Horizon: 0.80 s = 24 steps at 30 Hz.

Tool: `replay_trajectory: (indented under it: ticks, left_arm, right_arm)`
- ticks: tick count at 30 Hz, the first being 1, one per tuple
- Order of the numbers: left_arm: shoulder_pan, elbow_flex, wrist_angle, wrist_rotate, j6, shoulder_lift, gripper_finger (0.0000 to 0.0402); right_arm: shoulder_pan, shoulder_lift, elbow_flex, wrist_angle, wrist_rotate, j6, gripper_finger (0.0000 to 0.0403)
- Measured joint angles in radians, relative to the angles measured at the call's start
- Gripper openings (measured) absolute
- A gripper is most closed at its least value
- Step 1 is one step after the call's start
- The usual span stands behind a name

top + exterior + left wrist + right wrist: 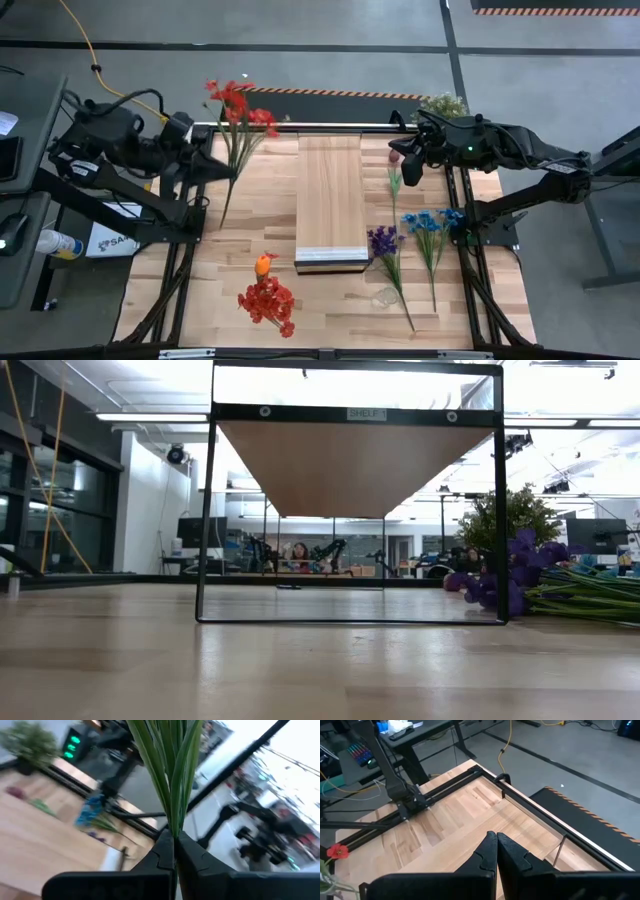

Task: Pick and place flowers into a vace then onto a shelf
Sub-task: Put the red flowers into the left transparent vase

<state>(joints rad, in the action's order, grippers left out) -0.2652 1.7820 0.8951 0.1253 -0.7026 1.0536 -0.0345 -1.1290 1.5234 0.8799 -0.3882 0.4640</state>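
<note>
While the left gripper [212,165] sits at the upper left of the high view with its jaws clenched on the stems of the red flowers [240,105], the vase that they should go into is hard to find: only a faint clear shape [386,296] at the lower right of the table [200,290] may be it, and I cannot tell for sure. In the left wrist view the green stems [172,775] rise straight out of the closed fingertips, so the bunch's long axis runs across the jaws, heads up-right and stem ends down-left of the grip in the high view. The right gripper [408,148] hangs at the upper right, jaws shut on nothing, above the far end of the table. It is the nearer arm to the dark maroon flower [394,170], the blue flowers [428,225] and the purple flowers [384,245], all lying lengthwise toward the frame's bottom. The shelf [330,200] stands mid-table, bare, between both arms. Orange and red flowers [266,295] lie at lower centre-left.
</note>
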Motion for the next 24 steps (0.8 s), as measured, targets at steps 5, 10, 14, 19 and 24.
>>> replay_trajectory:
  ticks: [5, 10, 14, 19, 24]
  left_arm:
    - [-0.182, -0.001, -0.061, 0.072, 0.090, 0.048, 0.0034]
    - [-0.415, -0.001, -0.129, 0.346, 0.174, 0.083, 0.0034]
    - [-0.617, -0.001, -0.187, 0.596, 0.279, 0.106, 0.0034]
    - [-0.848, -0.001, -0.209, 0.955, 0.333, 0.148, 0.0034]
    - [-0.998, -0.001, -0.216, 1.224, 0.324, 0.211, 0.0034]
  right_arm:
    - [0.000, 0.000, 0.000, 0.000, 0.003, 0.005, 0.0000]
    - [0.000, 0.000, 0.000, 0.000, 0.004, 0.006, 0.0000]
    - [0.000, 0.000, 0.000, -0.001, 0.004, 0.006, 0.0000]
    - [0.000, 0.000, 0.000, -0.010, 0.005, 0.006, 0.0000]
    - [0.000, 0.000, 0.000, -0.011, 0.005, 0.006, 0.0000]
